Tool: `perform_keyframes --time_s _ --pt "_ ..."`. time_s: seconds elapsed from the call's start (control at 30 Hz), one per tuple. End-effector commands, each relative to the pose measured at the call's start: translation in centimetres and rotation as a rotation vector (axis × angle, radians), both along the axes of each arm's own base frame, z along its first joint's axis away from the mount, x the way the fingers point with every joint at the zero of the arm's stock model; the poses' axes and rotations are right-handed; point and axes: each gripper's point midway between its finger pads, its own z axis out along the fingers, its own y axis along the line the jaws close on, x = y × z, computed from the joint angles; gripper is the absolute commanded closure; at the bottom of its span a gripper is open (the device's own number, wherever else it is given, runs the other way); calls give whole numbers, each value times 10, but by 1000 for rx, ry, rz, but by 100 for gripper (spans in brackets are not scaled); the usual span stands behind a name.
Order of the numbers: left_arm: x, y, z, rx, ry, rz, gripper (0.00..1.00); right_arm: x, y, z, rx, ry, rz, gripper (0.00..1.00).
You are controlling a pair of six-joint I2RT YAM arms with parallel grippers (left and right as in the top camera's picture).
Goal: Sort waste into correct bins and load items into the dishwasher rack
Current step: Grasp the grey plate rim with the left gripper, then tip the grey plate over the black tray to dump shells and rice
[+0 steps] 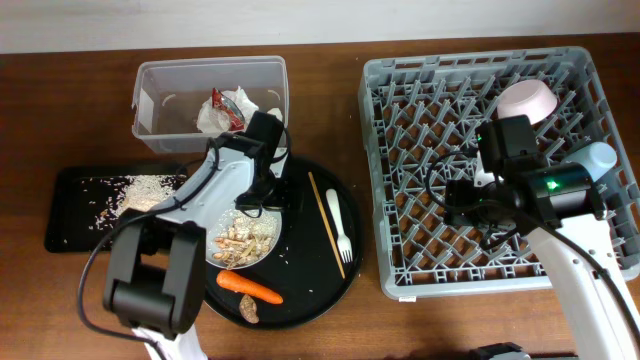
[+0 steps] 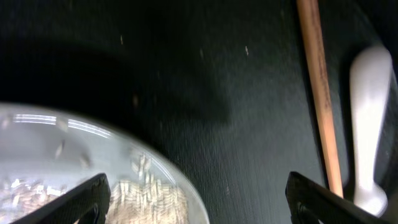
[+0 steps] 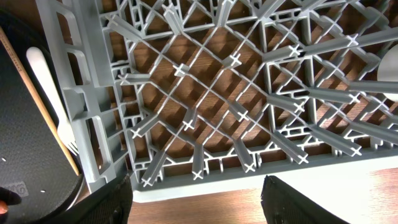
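Observation:
The clear tub point(image 1: 160, 75) holds the crumpled napkin and the red-and-white wrapper point(image 1: 227, 108). Grain scraps point(image 1: 146, 190) lie in the shallow black tray point(image 1: 72, 215). The white plate point(image 1: 262, 250), with brown food lumps and grain on it, sits on the round black tray. My left gripper point(image 1: 265, 198) is open and empty low over the plate's far edge point(image 2: 62, 143), its jaws point(image 2: 199, 205) spanning rim and tray. My right gripper point(image 1: 460, 198) is open and empty above the grey rack point(image 1: 395, 235), near its front edge point(image 3: 196, 202). The pink bowl point(image 1: 527, 100) lies in the rack. A pale blue cup is in the rack.
On the round black tray point(image 1: 325, 290) lie an orange carrot point(image 1: 250, 288), a brown lump point(image 1: 250, 312), a wooden chopstick point(image 1: 326, 222) and the white fork point(image 1: 340, 225). Chopstick point(image 2: 320, 93) and fork handle point(image 2: 368, 112) lie right of my left gripper. The rack's lattice point(image 3: 236, 93) shows in the right wrist view.

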Motion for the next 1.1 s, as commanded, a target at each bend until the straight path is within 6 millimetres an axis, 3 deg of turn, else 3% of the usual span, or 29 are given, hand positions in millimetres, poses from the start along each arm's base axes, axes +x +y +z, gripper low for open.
perform_keyframes --time_s 0.0,0.07,0.2,0.37,0.5,0.53,0.67,0.7,0.73,0.9,0.97,1.03,1.07 --pt "10 -4 -21 2 1 22 11 2 -3 6 -12 -23 -10 29" --pt "14 -5 -22 -3 -13 22 11 2 -3 6 -12 -23 -10 29" --pt "11 -12 -24 -3 -12 4 37 2 -3 6 -12 -23 -10 29" --pt "-4 -28 -32 21 16 -54 53 2 -3 6 -12 -23 -10 29" --pt "-11 -23 -33 52 42 -59 58 2 -3 6 -12 -23 -10 30" --pt "-13 -19 -33 78 46 -58 67 2 -3 6 -12 -23 -10 30" --pt "-13 -13 -34 109 44 -57 71 2 -3 6 -12 -22 -10 29" --pt "-10 -8 -34 139 28 -54 70 2 -3 6 -12 -23 -10 29" --pt "-4 -5 -34 157 4 -50 56 2 -3 6 -12 -23 -10 29" --pt "12 -14 -33 126 -65 -47 53 2 -3 6 -12 -23 -10 29" --pt "11 -15 -34 126 -64 -51 56 2 -3 6 -12 -23 -11 29" --pt "11 -16 -34 124 -62 -48 71 2 -3 6 -12 -23 -10 29" --pt "11 -16 -34 124 -62 -48 73 2 -3 6 -12 -23 -10 29"
